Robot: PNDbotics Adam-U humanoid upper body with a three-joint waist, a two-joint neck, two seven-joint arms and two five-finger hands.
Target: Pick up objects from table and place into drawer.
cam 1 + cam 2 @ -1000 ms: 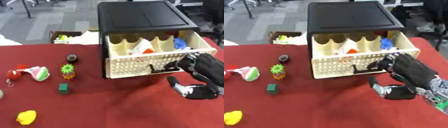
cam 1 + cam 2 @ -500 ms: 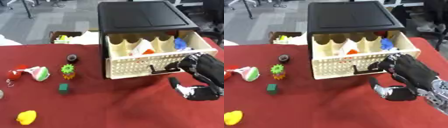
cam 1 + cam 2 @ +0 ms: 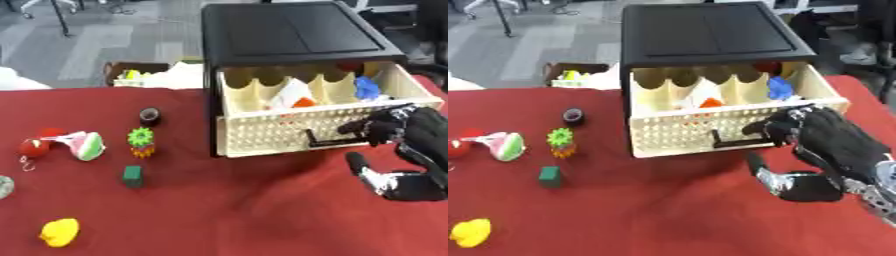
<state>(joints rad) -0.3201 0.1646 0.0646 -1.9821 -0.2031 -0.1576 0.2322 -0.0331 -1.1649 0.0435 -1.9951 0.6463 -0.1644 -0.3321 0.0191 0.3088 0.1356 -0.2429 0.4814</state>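
One hand shows — the right hand, black, reaching in from the right edge with its fingers curled against the front of the drawer at the dark handle; whether they actually wrap the handle cannot be told. Its thumb points toward the drawer front.

The cream drawer stands pulled out of the black cabinet, and inside it lie a blue thing, an orange-and-white thing and something red at the back.

Left of the cabinet, loose on the tabletop: a small dark ring, a green spiky toy on an orange base, a dark green block, a yellow duck near the front edge, and a watermelon-slice toy — just beside it a red ball.
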